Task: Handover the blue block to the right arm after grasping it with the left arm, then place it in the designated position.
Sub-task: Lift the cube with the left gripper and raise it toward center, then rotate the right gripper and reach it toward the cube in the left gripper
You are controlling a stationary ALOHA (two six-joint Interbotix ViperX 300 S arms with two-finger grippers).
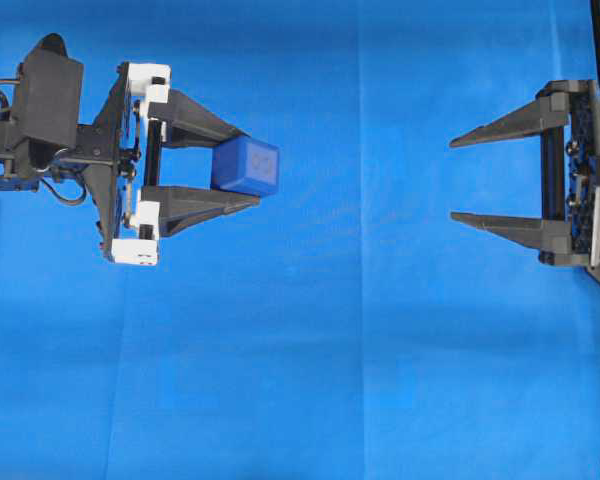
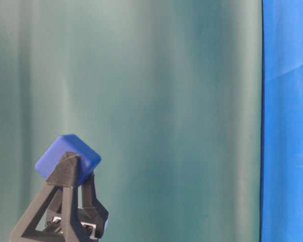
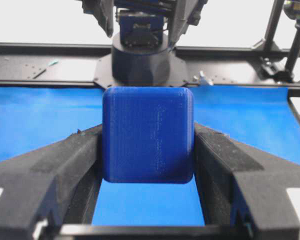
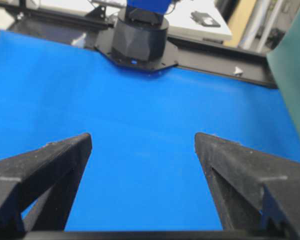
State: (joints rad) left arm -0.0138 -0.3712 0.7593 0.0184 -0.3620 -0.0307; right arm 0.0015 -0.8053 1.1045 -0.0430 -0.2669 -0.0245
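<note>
The blue block (image 1: 246, 166), one dark rounded cube, sits clamped between the left gripper (image 1: 248, 168) fingertips at 9 o'clock overhead, raised off the blue cloth (image 1: 310, 360). We see the right gripper (image 1: 453, 180) at 3 o'clock, jaws spread wide, empty. Two grippers total.

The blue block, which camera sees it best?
The left wrist view: the blue block fills the middle, squeezed between the left gripper's fingers. Overhead shows it small; the table-level view shows most of it, tilted; the right wrist view misses it.
</note>
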